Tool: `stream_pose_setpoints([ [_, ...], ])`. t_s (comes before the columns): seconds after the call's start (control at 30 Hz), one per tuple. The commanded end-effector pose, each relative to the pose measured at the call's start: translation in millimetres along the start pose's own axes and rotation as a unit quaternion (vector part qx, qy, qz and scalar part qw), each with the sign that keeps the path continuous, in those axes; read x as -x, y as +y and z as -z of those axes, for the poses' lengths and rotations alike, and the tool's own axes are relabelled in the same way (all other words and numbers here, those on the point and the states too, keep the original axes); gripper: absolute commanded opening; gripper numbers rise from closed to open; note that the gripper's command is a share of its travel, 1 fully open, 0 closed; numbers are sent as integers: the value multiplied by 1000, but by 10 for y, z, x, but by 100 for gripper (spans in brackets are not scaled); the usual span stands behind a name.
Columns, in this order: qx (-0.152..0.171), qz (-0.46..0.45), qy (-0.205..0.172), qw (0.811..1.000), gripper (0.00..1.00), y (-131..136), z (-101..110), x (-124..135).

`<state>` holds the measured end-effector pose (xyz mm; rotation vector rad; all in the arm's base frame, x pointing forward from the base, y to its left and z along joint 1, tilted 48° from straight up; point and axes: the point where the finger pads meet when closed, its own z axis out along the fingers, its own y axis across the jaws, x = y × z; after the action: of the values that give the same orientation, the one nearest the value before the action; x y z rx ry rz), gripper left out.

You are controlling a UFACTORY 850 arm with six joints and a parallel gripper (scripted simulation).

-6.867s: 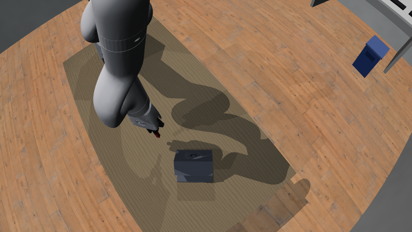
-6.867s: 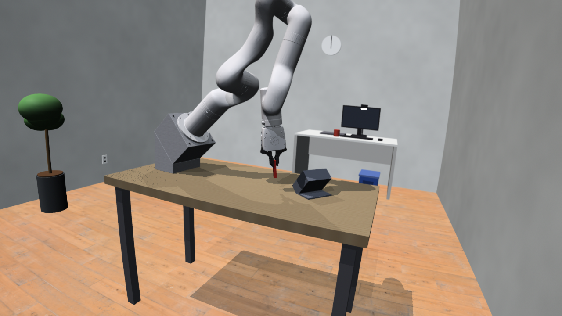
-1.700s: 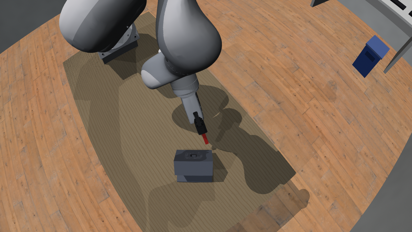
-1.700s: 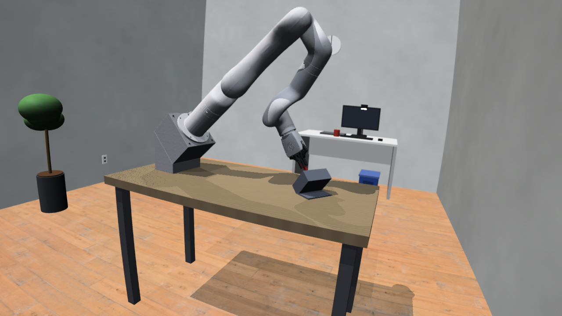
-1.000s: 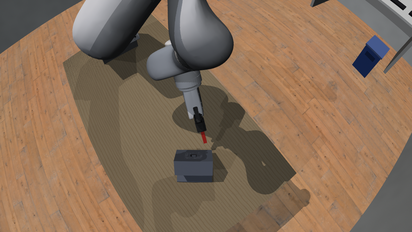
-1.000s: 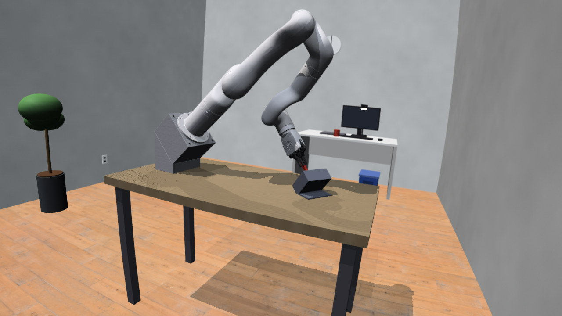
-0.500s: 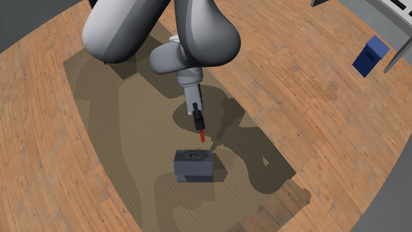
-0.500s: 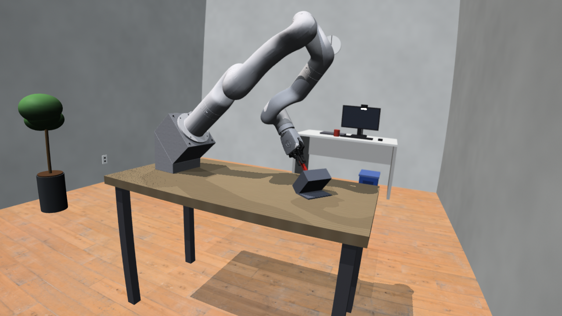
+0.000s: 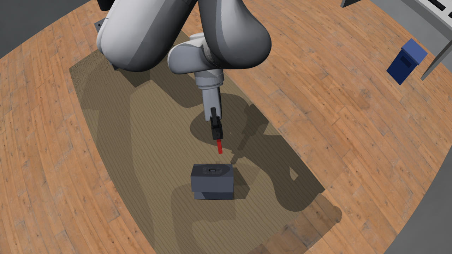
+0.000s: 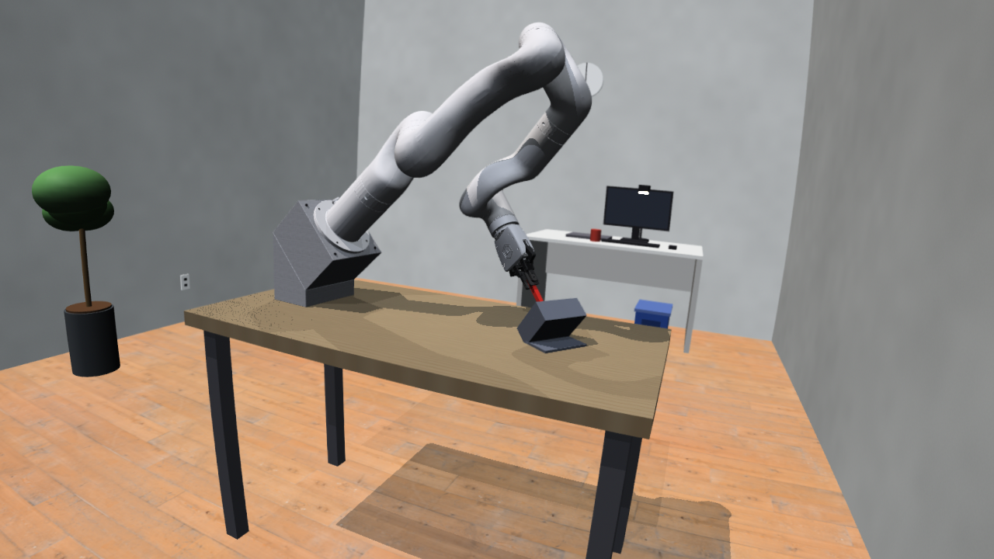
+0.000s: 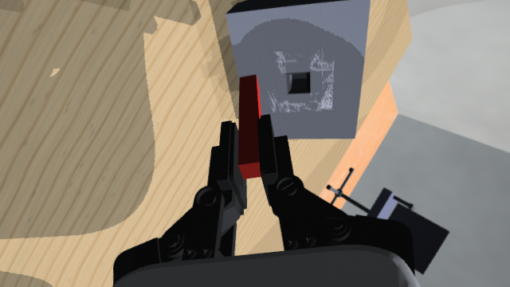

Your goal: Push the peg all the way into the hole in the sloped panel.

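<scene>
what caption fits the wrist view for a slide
Black gripper clamps red square peg, its tip left of the square hole in the grey sloped panel.

Arm (image 9: 233, 34) cut off by top edge.
</scene>
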<state>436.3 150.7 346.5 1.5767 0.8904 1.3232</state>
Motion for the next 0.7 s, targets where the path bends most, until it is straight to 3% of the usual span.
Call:
stream_pose_setpoints([
  [0.0, 9, -3, -7, 1000, 0, 8, 36, 8],
  [0.67, 52, -11, -39, 998, 0, 46, 238, 65],
])
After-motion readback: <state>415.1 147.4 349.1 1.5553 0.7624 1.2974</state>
